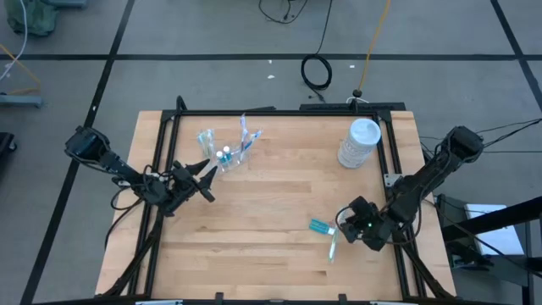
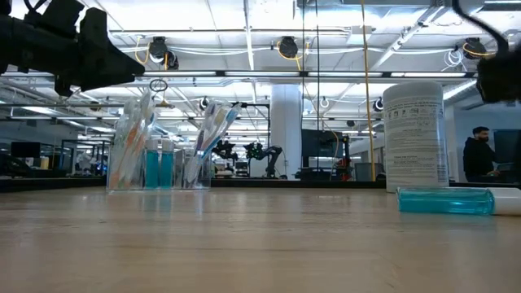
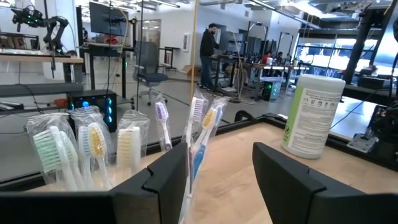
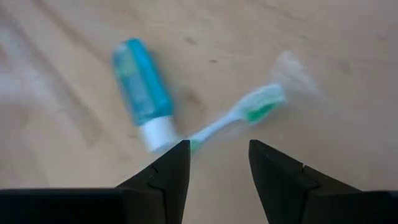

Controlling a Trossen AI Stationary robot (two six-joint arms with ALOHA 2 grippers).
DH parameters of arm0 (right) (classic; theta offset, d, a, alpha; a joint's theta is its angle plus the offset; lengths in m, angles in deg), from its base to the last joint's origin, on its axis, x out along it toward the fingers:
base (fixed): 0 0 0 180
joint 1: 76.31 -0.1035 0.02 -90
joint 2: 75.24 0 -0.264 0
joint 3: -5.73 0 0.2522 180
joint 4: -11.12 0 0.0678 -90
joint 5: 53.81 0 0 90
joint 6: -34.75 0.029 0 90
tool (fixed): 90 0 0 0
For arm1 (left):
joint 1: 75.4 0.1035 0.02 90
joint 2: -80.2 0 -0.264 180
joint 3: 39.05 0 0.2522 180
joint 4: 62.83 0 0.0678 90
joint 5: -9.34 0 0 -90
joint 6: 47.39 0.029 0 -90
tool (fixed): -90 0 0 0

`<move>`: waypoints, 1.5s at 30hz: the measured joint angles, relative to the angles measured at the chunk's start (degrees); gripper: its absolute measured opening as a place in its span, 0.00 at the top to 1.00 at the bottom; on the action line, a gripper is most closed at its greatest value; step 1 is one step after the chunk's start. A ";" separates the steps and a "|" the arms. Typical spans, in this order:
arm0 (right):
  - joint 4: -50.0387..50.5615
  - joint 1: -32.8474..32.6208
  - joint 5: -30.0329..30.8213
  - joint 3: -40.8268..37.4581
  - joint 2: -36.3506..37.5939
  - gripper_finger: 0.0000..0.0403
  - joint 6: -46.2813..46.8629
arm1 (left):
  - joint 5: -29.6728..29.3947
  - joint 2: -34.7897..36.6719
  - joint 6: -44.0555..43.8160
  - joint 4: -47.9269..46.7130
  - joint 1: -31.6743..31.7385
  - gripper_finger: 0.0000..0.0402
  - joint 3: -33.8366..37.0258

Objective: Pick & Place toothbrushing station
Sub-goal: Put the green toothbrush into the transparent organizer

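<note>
Right gripper (image 1: 349,225) open, empty, hovering over a tube (image 1: 319,226) and a toothbrush (image 1: 332,246) lying flat near the table's (image 1: 271,271) front right. Tube cap toward the gripper; brush running front-to-back. Left gripper (image 1: 206,180) open beside the cup (image 1: 240,157) of upright brushes.

Wood table (image 1: 279,203), prob. plastic tube (image 4: 142,93)

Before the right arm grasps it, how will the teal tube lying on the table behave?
The teal tube lies on its side, and its body looks round, so a push may roll it. It seems small and probably light. Its smooth surface could slip, and the toothbrush beside it may get nudged.
</note>
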 joint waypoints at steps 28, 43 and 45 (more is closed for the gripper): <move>-44.62 10.05 3.94 -19.54 -0.90 0.62 -47.06 | 0.09 -0.01 -0.02 0.02 0.02 0.53 -0.02; -48.31 10.40 1.84 -19.39 -6.10 0.62 -42.98 | 0.11 -0.01 -0.94 0.02 0.02 0.53 -0.02; -48.78 10.40 2.49 -19.29 -7.86 0.62 -42.02 | 0.11 0.00 -0.97 0.00 0.02 0.53 -0.02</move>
